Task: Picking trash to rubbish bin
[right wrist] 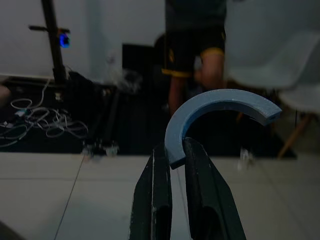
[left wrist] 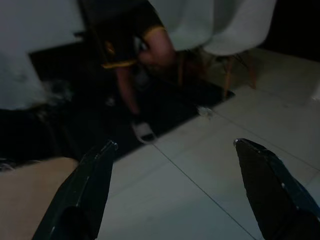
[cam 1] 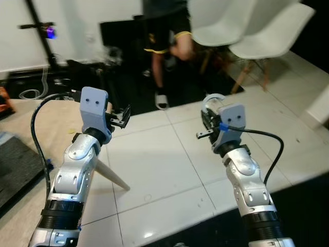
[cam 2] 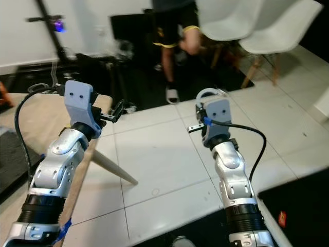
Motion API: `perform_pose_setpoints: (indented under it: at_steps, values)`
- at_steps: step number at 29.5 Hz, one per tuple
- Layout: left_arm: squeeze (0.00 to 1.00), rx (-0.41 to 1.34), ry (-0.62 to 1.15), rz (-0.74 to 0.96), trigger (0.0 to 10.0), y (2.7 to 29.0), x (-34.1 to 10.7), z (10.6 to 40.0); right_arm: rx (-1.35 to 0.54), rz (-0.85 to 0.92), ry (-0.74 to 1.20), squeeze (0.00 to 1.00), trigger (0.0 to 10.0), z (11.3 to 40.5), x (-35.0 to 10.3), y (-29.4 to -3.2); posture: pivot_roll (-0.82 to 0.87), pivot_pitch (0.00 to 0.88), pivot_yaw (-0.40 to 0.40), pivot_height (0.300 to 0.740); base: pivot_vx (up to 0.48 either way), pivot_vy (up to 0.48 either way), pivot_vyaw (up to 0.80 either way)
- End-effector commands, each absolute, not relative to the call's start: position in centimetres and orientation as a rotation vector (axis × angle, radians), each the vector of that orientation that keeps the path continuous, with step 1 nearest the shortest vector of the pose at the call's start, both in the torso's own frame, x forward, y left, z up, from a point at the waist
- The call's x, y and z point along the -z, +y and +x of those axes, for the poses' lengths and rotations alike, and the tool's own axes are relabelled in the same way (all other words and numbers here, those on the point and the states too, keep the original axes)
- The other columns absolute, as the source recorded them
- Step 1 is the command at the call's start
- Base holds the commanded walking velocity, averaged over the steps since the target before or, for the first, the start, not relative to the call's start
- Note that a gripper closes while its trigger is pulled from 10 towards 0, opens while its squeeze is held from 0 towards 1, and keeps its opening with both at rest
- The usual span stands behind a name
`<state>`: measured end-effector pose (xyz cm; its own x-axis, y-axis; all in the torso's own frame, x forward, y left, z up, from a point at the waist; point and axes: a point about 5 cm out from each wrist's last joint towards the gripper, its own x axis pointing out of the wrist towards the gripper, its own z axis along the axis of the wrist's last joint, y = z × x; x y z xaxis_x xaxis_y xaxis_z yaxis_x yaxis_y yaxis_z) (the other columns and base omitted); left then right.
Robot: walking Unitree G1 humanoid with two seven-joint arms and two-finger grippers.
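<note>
My right gripper (right wrist: 173, 150) is shut on one end of a curved blue half-ring piece (right wrist: 220, 107), which arches up past the fingertips. In the head views this piece (cam 2: 208, 94) looks pale and sits at the tip of the raised right arm, above the white tile floor (cam 1: 164, 159). My left gripper (cam 1: 121, 117) is held up at similar height to the left, beside a wooden table edge. Its fingers (left wrist: 92, 170) stand wide apart with nothing between them.
A person (cam 1: 164, 31) stands at the back on a dark mat. White chairs (cam 1: 257, 31) with wooden legs are at the back right. A wooden table (cam 1: 31, 134) with a slanted leg (cam 1: 110, 175) is on the left. A stand with a blue light (cam 1: 49, 32) and cables (cam 1: 31, 92) are at the back left.
</note>
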<state>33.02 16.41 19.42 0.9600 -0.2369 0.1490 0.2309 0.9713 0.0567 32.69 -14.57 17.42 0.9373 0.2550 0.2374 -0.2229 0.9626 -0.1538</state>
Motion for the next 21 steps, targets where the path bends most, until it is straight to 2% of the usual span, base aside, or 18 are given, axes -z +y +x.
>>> perform_pose_setpoints:
  at_steps: [1,7,21]
  values:
    - [0.0,0.26,-0.147,0.019,10.0,16.0,-18.9,32.7,-0.229,-0.108,-0.25,0.0,10.0,32.4,-17.2,-15.0,0.02,0.139,0.046,0.74,0.0,0.0,-0.8]
    - [0.0,0.274,-0.113,0.021,10.0,16.2,-17.7,31.7,-0.243,-0.087,-0.219,0.0,10.0,31.1,-15.8,-14.8,0.02,0.137,0.048,0.74,0.0,0.0,-0.8]
    - [0.0,0.264,-0.098,0.019,10.0,16.1,-17.3,31.9,-0.285,-0.069,-0.184,0.0,10.0,30.2,-14.3,-13.3,0.02,0.13,0.051,0.74,0.0,0.0,-0.8]
